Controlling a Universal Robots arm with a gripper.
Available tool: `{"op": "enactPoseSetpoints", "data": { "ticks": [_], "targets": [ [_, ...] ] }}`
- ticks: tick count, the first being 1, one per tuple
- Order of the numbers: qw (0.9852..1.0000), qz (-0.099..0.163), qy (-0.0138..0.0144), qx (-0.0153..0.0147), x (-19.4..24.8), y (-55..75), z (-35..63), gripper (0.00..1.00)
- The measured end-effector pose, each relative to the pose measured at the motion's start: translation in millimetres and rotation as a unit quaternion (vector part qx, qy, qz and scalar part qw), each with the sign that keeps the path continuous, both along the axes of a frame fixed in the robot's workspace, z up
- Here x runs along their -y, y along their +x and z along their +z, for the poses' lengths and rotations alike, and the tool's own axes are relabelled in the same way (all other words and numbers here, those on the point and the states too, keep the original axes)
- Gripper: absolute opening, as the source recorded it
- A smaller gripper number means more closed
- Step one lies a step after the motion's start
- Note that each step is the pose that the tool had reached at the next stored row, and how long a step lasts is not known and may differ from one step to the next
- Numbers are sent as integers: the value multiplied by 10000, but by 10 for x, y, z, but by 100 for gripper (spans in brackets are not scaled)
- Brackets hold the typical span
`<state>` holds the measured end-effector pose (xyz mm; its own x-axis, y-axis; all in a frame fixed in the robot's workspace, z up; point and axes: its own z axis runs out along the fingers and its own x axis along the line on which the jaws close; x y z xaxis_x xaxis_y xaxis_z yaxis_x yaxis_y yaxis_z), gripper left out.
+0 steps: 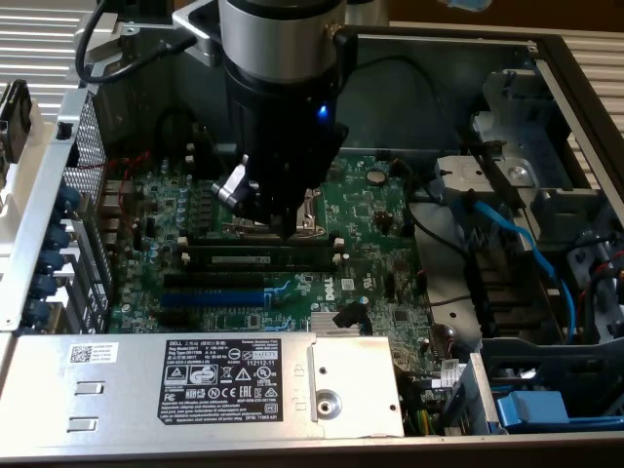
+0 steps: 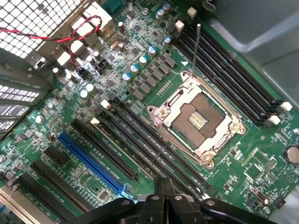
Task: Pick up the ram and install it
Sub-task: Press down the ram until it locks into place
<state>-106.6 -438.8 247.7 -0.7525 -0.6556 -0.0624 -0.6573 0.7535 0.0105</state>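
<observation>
Gripper (image 1: 280,226) with fingers pressed together, holding nothing — poised just above the ram (image 1: 261,256), which sits in a memory slot near the CPU socket (image 2: 196,120). Judged: seating step. Next calls for even downward pressure — clips must latch.

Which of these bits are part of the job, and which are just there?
Job: long dark-green ram stick, sitting between white end clips; the shut gripper above it.
Just there: silver processor socket; long blue slot; red-and-black wires; blue cable; grey labelled metal box.
</observation>
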Motion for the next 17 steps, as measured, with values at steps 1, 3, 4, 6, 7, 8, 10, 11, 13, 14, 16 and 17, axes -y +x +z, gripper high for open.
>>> {"op": "enactPoseSetpoints", "data": {
  "ticks": [1, 3, 4, 6, 7, 8, 10, 11, 13, 14, 16, 17],
  "targets": [
    [10000, -80, 0, 0, 0, 0, 0, 10],
    [9997, -235, 0, 0, 0, 0, 0, 10],
    [9995, -313, 0, 0, 0, 0, 0, 10],
    [9989, -468, 0, 0, 0, 0, 0, 10],
    [9985, -540, 0, 0, 0, 0, 0, 10],
    [9981, -610, 0, -1, 0, 0, 0, 10],
    [9973, -730, 0, -7, 0, 0, 0, 10],
    [9969, -787, -1, -15, 0, 0, 0, 10],
    [9960, -898, -2, -33, 0, -1, 0, 10],
    [9955, -943, -2, -50, 0, 0, 0, 10],
    [9947, -1028, -2, -94, 0, 0, 1, 10],
    [9942, -1071, -3, -120, 0, 0, 1, 10]
  ]
}}
